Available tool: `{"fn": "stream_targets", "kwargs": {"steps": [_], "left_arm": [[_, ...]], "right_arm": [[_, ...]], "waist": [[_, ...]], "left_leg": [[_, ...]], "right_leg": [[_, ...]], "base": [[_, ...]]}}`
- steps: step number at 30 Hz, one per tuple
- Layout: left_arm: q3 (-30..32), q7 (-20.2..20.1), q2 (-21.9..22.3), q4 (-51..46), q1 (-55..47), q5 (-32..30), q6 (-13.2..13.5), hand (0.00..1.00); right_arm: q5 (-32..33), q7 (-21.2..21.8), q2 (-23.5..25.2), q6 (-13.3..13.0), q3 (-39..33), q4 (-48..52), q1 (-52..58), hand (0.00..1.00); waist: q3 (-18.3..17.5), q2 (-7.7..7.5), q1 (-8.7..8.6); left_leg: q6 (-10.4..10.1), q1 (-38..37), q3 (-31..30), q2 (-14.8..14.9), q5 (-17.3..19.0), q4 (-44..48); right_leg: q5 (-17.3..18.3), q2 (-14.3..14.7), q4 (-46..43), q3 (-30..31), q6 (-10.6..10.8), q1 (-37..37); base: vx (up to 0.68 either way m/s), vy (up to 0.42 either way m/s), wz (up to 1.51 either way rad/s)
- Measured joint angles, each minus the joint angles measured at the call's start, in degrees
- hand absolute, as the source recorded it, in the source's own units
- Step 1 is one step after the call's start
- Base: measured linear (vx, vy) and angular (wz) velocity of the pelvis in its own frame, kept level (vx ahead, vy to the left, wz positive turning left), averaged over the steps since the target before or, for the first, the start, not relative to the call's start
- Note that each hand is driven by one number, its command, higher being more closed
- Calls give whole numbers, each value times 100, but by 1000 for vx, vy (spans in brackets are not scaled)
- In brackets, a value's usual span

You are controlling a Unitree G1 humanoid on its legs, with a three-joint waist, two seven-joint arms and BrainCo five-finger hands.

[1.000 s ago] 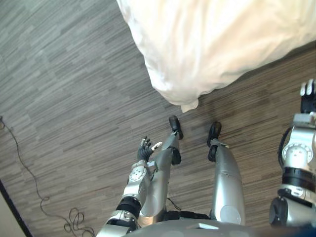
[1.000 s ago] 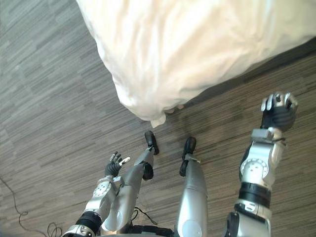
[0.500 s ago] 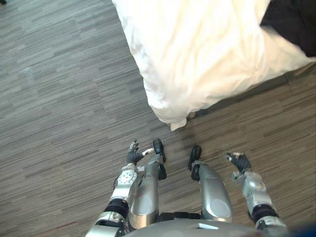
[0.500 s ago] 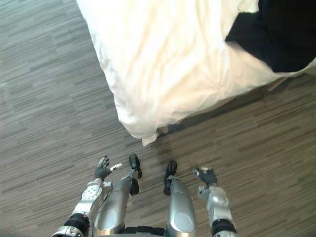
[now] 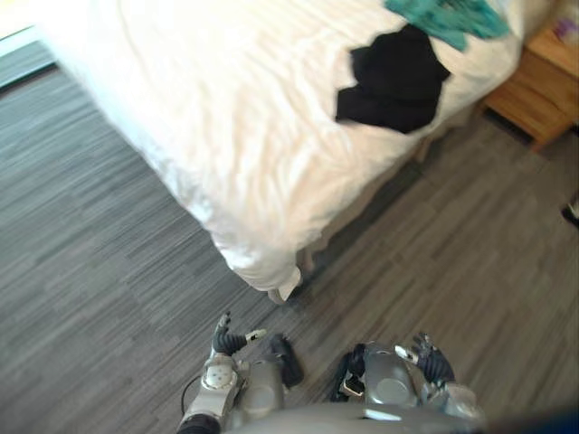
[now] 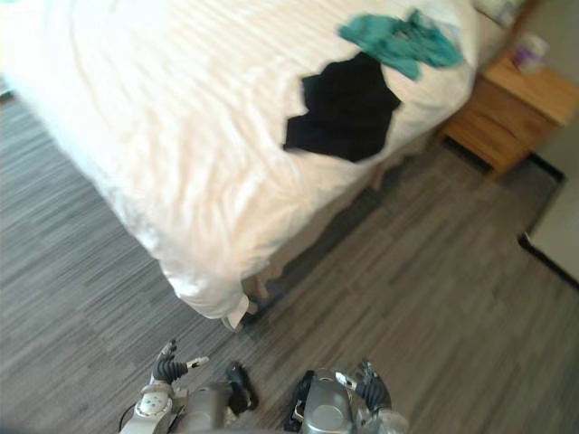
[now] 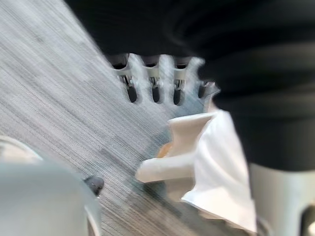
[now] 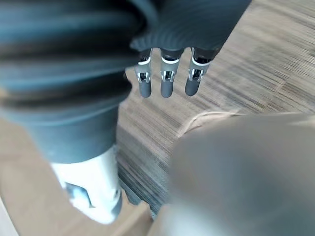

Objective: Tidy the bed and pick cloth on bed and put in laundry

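While left hand (image 5: 227, 341), right hand (image 5: 433, 363) hang, fingers released, teal cloth (image 5: 450, 17) cut off beside black cloth (image 5: 394, 80).

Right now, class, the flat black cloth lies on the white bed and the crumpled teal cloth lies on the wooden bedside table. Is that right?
Not quite. The crumpled teal cloth also lies on the white bed, next to the flat black cloth, on the side nearer the wooden bedside table. The right eye view shows this. The rest is right.

One bed (image 6: 172, 136); one black cloth (image 6: 346, 110); one teal cloth (image 6: 403, 40); one wooden nightstand (image 6: 507, 116).
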State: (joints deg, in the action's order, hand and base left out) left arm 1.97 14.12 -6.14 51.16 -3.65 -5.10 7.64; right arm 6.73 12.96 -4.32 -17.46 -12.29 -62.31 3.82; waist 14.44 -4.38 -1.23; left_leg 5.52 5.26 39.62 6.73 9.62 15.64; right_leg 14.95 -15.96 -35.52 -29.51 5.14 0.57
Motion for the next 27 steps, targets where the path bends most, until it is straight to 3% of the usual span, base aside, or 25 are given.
{"fn": "stream_targets", "kwargs": {"steps": [1,3,4,6,8,9,10,12,15,17,20,23,24,27], "left_arm": [[26,-12,36,5,39,-2,-84,0],[-33,-48,87,35,11,-6,-125,0],[-178,-90,115,107,30,1,-135,0],[-374,-250,206,200,10,15,-178,0],[-347,-289,279,169,6,190,-164,0],[-284,-289,332,121,-29,294,-136,0],[-269,-297,348,88,-126,329,-60,0],[-237,-296,379,94,-209,329,54,0],[-244,-426,381,247,-208,335,192,0],[-276,-612,340,405,-200,315,254,0],[-274,-751,215,430,-195,255,316,0],[-320,-713,143,540,-199,118,394,0],[-366,-668,128,631,-192,173,393,0],[-375,-667,131,640,-188,296,378,0]], "right_arm": [[268,147,-20,29,110,13,-58,0],[623,310,-25,79,159,235,2,0],[733,366,-67,76,158,388,97,0],[776,404,-91,79,157,553,236,0],[763,403,-106,75,166,591,245,0],[692,397,-147,74,202,558,227,0],[637,409,-152,72,245,514,214,0],[644,407,-259,14,239,501,215,0],[659,374,-329,13,132,383,422,0],[607,279,-232,9,38,357,634,0],[600,192,32,7,-182,217,919,0],[604,117,107,7,-291,216,982,0],[655,54,143,19,-330,213,995,0],[772,32,199,98,-526,162,1010,0]], "waist": [[-1,39,67],[-63,149,51],[-80,336,21],[-94,572,-81],[-20,713,8],[0,759,129],[-32,836,121],[-62,928,50],[-84,880,-52],[-157,778,-176],[-205,525,-144],[-213,520,-188],[-233,511,-277],[-268,469,-264]], "left_leg": [[-14,4,291,169,109,288],[-16,-16,559,472,150,797],[-85,-26,555,719,261,1090],[-148,-89,343,967,280,1357],[-264,-14,-505,969,209,1557],[-433,18,-1295,817,113,1546],[-605,20,-2102,634,116,1499],[-903,-104,-2926,433,294,1454],[-1142,-625,-3291,413,587,968],[-1076,-944,-3171,413,696,217],[-998,-1151,-2993,240,495,-101],[-973,-1445,-2714,142,479,-227],[-944,-1470,-2690,108,459,-251],[-936,-1452,-2744,75,410,-270]], "right_leg": [[135,268,980,-80,29,-361],[70,594,2107,-121,-60,-838],[-34,771,2536,-74,-149,-1069],[-190,988,2749,271,-225,-1099],[-195,1079,2550,841,-265,-926],[-190,1091,2319,1356,-307,-641],[-250,1106,2207,1788,-397,-419],[-352,1214,2096,2289,-412,-194],[-448,1403,2081,2675,-343,-109],[-511,1395,2157,2668,-305,-101],[-674,1225,2187,2704,-194,-96],[-694,1087,1960,2602,-159,-98],[-693,1023,1937,2488,-159,-97],[-698,970,2032,2333,-168,-117]], "base": [[-44,-21,-131],[-72,-63,-121],[-112,-86,-89],[-215,-44,-78],[-211,-2,-135],[-156,57,-207],[-130,69,-209],[-28,78,-166],[-68,113,-98],[-79,119,-10],[-51,86,-21],[-73,81,-38],[-79,22,-8],[-64,-19,5]]}}
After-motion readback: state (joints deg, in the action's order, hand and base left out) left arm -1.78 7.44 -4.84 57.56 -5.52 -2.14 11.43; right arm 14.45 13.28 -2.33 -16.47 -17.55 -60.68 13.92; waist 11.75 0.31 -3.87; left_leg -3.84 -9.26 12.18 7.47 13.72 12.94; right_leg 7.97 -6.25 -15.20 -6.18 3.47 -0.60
